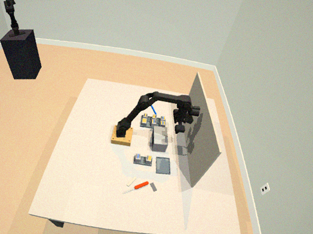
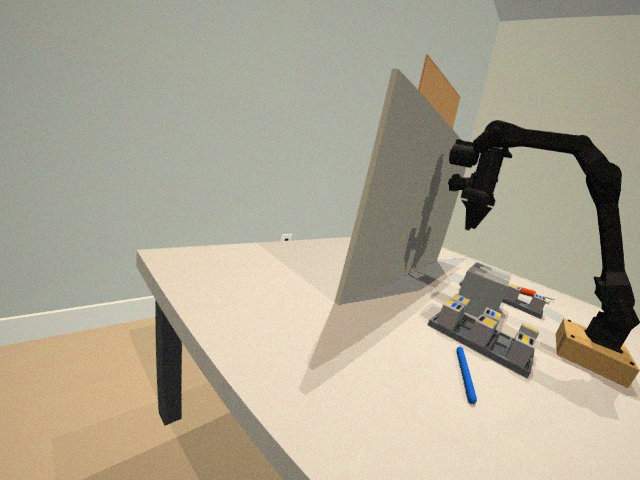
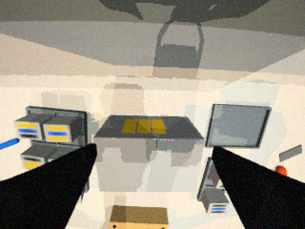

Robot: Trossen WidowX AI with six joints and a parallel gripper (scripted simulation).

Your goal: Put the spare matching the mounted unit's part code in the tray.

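Observation:
The mounted unit (image 1: 159,141) (image 2: 480,289) (image 3: 148,162) is a grey block; its back shows foreshortened in the wrist view with three yellow bars (image 3: 144,126). The grey tray (image 1: 163,165) (image 3: 238,125) is empty. The larger dark rack (image 1: 146,126) (image 2: 478,349) (image 3: 85,126) holds several grey spares with yellow, blue or mixed markings. The smaller rack (image 1: 142,163) holds a blue-marked spare (image 1: 138,157) (image 3: 216,204) and a yellow-marked spare (image 1: 149,159). My gripper (image 1: 179,126) (image 2: 470,226) (image 3: 155,150) is open and empty, high near the panel, pointing down. Its fingers hide parts of both racks in the wrist view.
A tall grey panel (image 1: 201,136) (image 2: 398,196) stands close behind the gripper. A blue rod (image 1: 153,109) (image 2: 466,376) lies beside the larger rack. A red-handled tool (image 1: 141,185), a grey piece (image 1: 153,187) and a pale piece (image 1: 131,181) lie beyond the smaller rack.

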